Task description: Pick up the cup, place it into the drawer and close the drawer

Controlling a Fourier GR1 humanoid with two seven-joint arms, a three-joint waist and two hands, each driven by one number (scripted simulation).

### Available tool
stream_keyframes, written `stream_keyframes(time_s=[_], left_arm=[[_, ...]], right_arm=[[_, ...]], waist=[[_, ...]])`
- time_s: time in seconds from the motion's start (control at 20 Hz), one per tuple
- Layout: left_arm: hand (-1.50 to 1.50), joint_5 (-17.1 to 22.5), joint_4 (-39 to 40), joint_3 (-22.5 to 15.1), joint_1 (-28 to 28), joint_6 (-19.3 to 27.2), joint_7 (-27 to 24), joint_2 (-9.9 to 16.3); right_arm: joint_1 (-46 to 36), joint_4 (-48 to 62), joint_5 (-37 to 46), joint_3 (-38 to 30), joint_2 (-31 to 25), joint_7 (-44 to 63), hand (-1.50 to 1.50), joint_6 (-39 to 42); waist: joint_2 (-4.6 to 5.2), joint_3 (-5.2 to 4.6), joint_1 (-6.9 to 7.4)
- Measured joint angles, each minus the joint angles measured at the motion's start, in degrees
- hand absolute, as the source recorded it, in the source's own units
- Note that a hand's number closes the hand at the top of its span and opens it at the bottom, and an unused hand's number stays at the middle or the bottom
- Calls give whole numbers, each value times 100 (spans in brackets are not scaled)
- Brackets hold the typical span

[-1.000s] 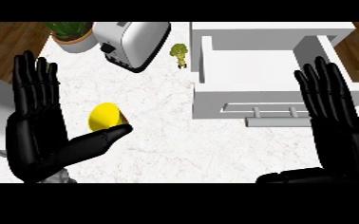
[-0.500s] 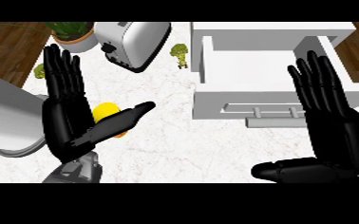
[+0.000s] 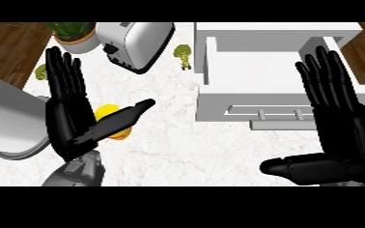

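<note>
Head view gives us the yellow cup (image 3: 110,121) on the marble surface (image 3: 171,145), partly hidden behind our left hand (image 3: 71,125), whose fingers (image 3: 64,77) are straight and hold nothing (thumb laid across the cup). Our right hand (image 3: 335,125) is open beside the open white drawer (image 3: 271,72). A toaster (image 3: 139,43), potted plant (image 3: 75,34) and broccoli (image 3: 184,54) stand behind.

Only one feed for me: head cam, looking steeply down on the counter (image 3: 178,140), close in. Forearms enter from the lower edge, left hand (image 3: 71,121) lower left of the frame, right hand (image 3: 335,125) lower right. Open drawer (image 3: 271,72) fills upper right, toaster (image 3: 139,43) upper left. No second view to cross-check.
</note>
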Motion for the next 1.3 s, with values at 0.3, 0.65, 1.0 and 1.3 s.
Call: stream_keyframes(time_s=[0.3,0.65,1.0,1.3], left_arm=[[-150,-16,128,-121,51,288,64,-10],[-150,293,315,-54,460,280,-205,-10],[-150,813,681,113,1066,224,-971,-11],[-150,1260,1068,335,1363,30,-1610,11]], right_arm=[[85,33,47,-34,23,-161,-150,52],[-69,-16,93,-60,28,1,-150,-24],[-139,-294,14,-81,-19,403,-150,-63],[19,-165,-99,-186,-56,143,-150,135]], waist=[[-2,-2,-2],[-1,-2,2],[-1,-3,4],[0,-3,5]])
